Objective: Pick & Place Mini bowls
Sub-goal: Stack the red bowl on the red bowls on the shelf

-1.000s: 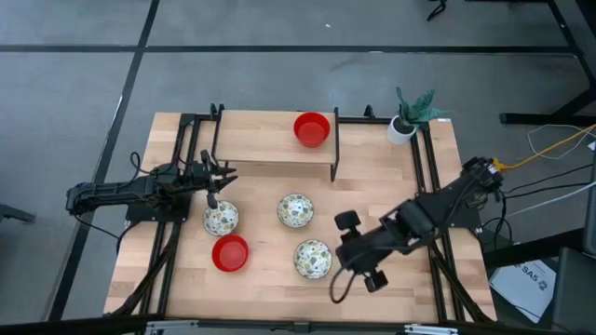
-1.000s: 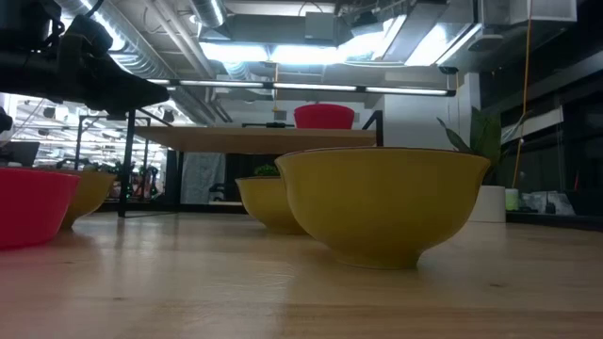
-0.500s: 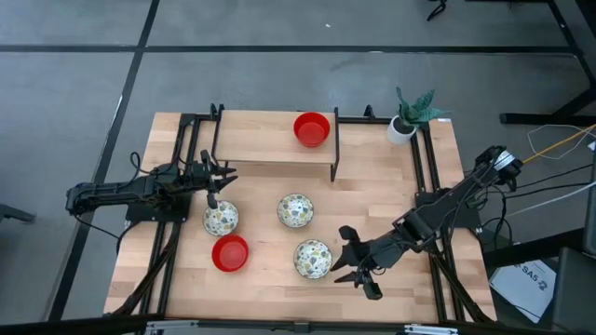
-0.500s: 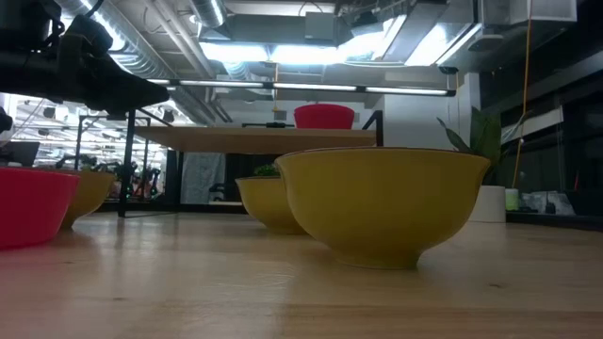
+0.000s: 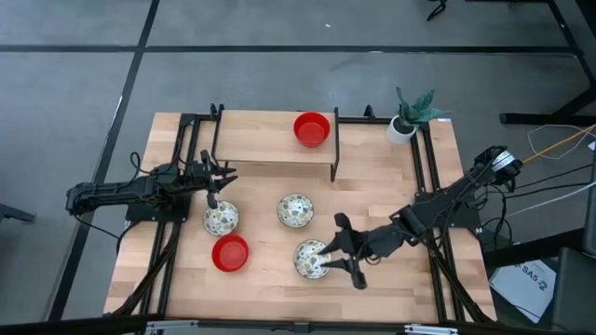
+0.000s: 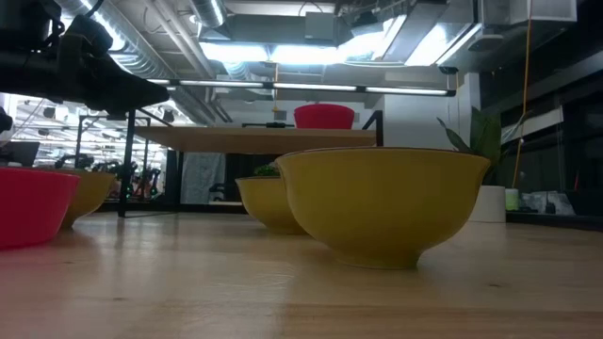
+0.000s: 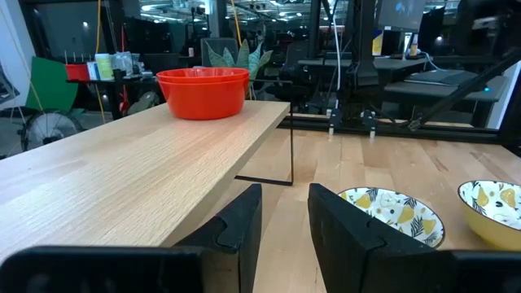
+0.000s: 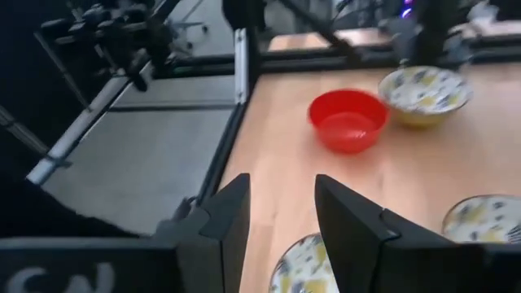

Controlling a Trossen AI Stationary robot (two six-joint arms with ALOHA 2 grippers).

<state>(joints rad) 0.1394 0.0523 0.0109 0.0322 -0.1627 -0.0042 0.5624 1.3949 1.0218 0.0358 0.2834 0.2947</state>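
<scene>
Three patterned mini bowls stand on the table: left [image 5: 221,219], middle [image 5: 295,210] and near [image 5: 312,259]. One red bowl [image 5: 230,252] stands on the table and another [image 5: 312,128] on the raised shelf. In the left wrist view [image 7: 203,91] the shelf bowl's rim looks doubled. My right gripper [image 5: 329,258] is open, level with the table, its fingertips high above the near patterned bowl's right side. That bowl shows between the fingers in the right wrist view [image 8: 303,267]. My left gripper [image 5: 216,180] is open and empty, above the left patterned bowl, beside the shelf. My right gripper is high above the right side [image 5: 323,257] of the near patterned bowl, coming level from the table's right. Its fingers do not touch the rim. The bowl stands upright on the table.
A wooden shelf [image 5: 270,140] on black legs spans the table's far middle. A small white plant pot [image 5: 402,128] stands at the far right. Black frame rails [image 5: 430,186] run along both sides. There is bare wood near the table's front edge [image 5: 279,298].
My right gripper has swung toward the table's left, from right of the near patterned bowl to high above its right side, and has turned so that its fingers point at the bowl. No bowl has moved.
</scene>
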